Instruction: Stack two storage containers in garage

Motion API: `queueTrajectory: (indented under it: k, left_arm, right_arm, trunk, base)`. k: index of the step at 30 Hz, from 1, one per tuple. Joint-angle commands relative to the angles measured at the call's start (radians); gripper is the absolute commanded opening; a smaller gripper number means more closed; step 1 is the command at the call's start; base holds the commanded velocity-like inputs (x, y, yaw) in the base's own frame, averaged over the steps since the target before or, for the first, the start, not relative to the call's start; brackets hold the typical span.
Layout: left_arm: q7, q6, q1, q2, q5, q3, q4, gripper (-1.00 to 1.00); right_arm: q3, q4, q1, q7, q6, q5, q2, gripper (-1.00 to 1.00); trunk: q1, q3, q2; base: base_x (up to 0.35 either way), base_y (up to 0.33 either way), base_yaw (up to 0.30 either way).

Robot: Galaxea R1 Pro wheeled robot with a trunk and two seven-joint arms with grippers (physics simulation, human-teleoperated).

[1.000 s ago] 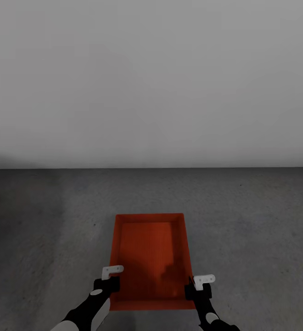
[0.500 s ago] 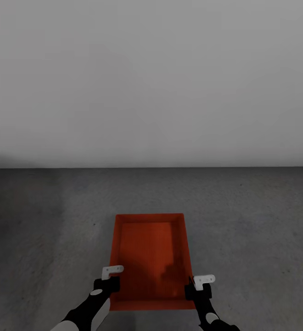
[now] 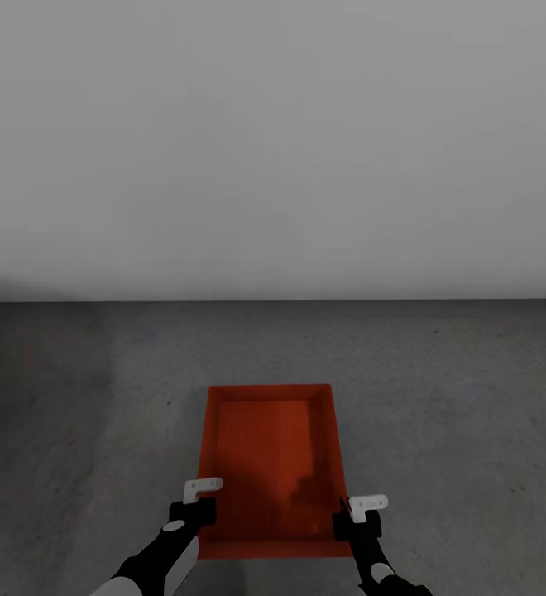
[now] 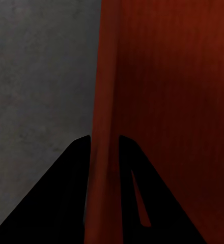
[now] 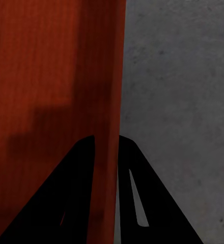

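Both grippers clamped on one storage container, one on each long side wall, near the end closest to the robot.

Left gripper: jaws pinch the container's left wall. In the left wrist view the two black fingers straddle the thin red wall, one outside over the floor, one inside over the container's bottom. Wall runs straight out from between the fingertips.

Right gripper: same hold on the right wall. Right wrist view shows the black fingers on either side of the wall, inner one over the red bottom, outer one over grey concrete.

Container: red-orange, open top, nothing visible in it. It extends straight ahead of both grippers, long axis pointing away from the robot toward the wall. Arm shadows fall on its inner bottom just ahead of the grippers. Whether it rests on the floor or is held just above it, I cannot tell.

Surroundings: dark grey rough concrete floor to either side of and beyond the container; plain light grey wall well ahead of it. Looks like the garage. White brackets on both wrists sit just behind the fingertips, roughly level with each other across the container.
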Motion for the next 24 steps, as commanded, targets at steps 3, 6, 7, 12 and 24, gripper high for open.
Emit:
queueTrajectory:
  k: [3,6,7,12,24]
  left_arm:
    - [0.025,-0.003,0.0,0.0,0.011,-0.001,0.038,-1.0]
    - [0.025,-0.003,0.0,0.0,0.011,-0.001,0.038,-1.0]
    - [0.025,-0.004,0.0,0.0,0.011,-0.001,0.038,-1.0]
    - [0.025,-0.004,0.0,0.0,0.011,-0.001,0.038,-1.0]
    - [0.025,-0.005,0.0,0.0,0.011,-0.001,0.038,-1.0]
  right_arm:
    - [-0.037,-0.016,-0.001,-0.05,-0.009,-0.014,0.0,-1.0]
    - [-0.037,-0.016,-0.001,-0.05,-0.009,-0.014,0.0,-1.0]
    - [-0.037,-0.016,-0.001,-0.05,-0.009,-0.014,0.0,-1.0]
    - [-0.037,-0.016,-0.001,-0.05,-0.009,-0.014,0.0,-1.0]
    - [-0.037,-0.016,-0.001,-0.051,-0.009,-0.014,0.0,-1.0]
  trunk:
    - [0.0,0.0,0.0]
    - [0.0,0.0,0.0]
    - [0.0,0.0,0.0]
    - [0.0,0.0,0.0]
    - [0.027,-0.022,-0.049]
  base:
    - [0.0,0.0,0.0]
    - [0.0,0.0,0.0]
    - [0.0,0.0,0.0]
    - [0.0,0.0,0.0]
    - [0.0,0.0,0.0]
